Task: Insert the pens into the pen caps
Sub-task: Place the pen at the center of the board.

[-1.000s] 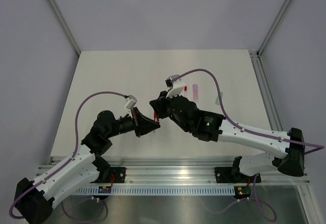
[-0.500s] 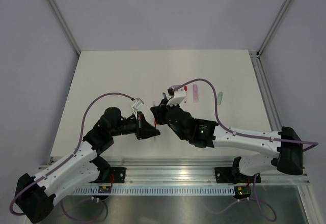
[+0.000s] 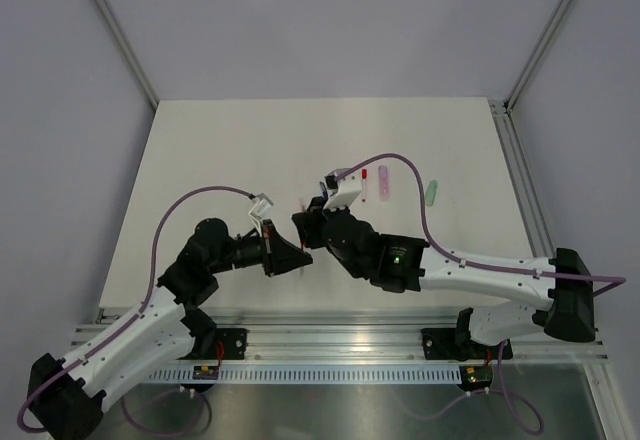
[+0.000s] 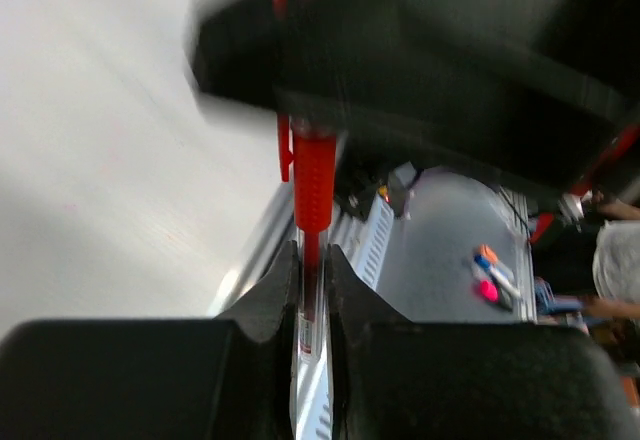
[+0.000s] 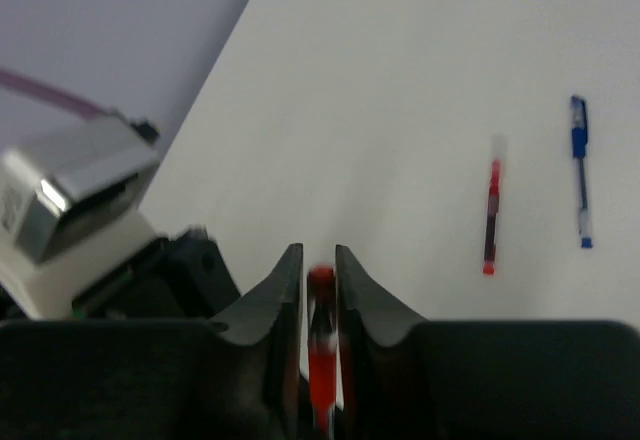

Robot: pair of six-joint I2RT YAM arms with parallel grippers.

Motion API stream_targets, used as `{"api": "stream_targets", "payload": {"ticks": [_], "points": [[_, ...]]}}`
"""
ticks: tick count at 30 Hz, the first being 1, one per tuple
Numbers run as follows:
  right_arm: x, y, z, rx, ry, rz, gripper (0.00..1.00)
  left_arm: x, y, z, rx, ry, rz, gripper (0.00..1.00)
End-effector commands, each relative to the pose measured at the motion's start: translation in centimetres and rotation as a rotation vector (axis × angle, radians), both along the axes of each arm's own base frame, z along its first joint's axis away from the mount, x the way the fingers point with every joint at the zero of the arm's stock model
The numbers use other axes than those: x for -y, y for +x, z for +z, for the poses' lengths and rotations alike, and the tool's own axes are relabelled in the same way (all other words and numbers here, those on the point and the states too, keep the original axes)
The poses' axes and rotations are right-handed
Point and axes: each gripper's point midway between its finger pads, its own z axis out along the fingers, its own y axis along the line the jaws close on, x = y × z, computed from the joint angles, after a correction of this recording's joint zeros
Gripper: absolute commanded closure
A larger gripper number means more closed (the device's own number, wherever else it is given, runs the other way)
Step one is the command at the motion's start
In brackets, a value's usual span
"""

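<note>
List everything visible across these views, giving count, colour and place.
Table: one, white, beneath everything.
Held red pen: one, red and clear, in left hand.
Red cap: one, red, at that pen's tip, in right hand.
Loose red pens: two, red, lying on table.
Blue pen: one, blue, beside one of them, apart.
Pink pen: one, pink, beyond right hand.
Green pen: one, green, right of pink pen.
Cables: two, purple, looping above table.
Hands: two, black, close together mid-table.

Bright even overhead light, soft shadows, wrist views blurred up close
</note>
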Motion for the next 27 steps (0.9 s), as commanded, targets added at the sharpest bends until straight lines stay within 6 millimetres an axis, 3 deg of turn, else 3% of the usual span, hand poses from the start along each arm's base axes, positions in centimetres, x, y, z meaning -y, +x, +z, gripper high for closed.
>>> {"api": "stream_targets", "payload": {"ticks": [1, 5, 9, 13, 14, 17, 19, 20, 22, 23, 27], "points": [[-0.4, -3.1, -4.7, -0.105, -0.169, 0.165, 0.70, -0.6, 3.6, 7.4, 0.227, -0.240, 0.171, 1.00], [-0.4, -2.1, -2.8, -0.086, -0.138, 0.169, 0.58, -0.6, 3.3, 6.1, 0.204, -0.224, 0.163, 1.00], [-0.2, -1.7, -2.5, -0.084, -0.119, 0.151, 0.58, -0.8, 3.5, 5.1, 0.203, -0.205, 0.183, 1.00], [-0.1, -1.4, -3.0, -0.096, -0.128, 0.139, 0.79, -0.8, 3.5, 4.1, 0.179, -0.206, 0.187, 1.00], [0.1, -1.4, -3.0, -0.097, -0.131, 0.136, 0.97, -0.8, 3.5, 3.8, 0.170, -0.201, 0.190, 1.00], [1.0, -0.4, -2.8, -0.089, -0.149, 0.116, 1.00, -1.0, 3.5, 2.5, 0.143, -0.153, 0.202, 0.99], [2.4, 1.2, -2.6, -0.096, -0.156, 0.083, 1.00, -1.3, 3.3, 1.5, 0.110, -0.131, 0.215, 0.90], [3.0, 1.7, -2.5, -0.097, -0.151, 0.072, 1.00, -1.6, 3.0, 1.7, 0.114, -0.141, 0.221, 0.75], [4.7, 3.0, -2.6, -0.108, -0.135, 0.051, 1.00, -2.2, 2.7, 0.3, 0.082, -0.104, 0.242, 0.56], [5.2, 3.5, -2.7, -0.112, -0.135, 0.043, 1.00, -2.4, 2.6, 0.1, 0.086, -0.088, 0.248, 0.40], [7.9, 4.8, -6.0, -0.175, -0.213, 0.011, 1.00, -4.1, 1.8, 0.3, 0.086, -0.054, 0.298, 0.20]]}}
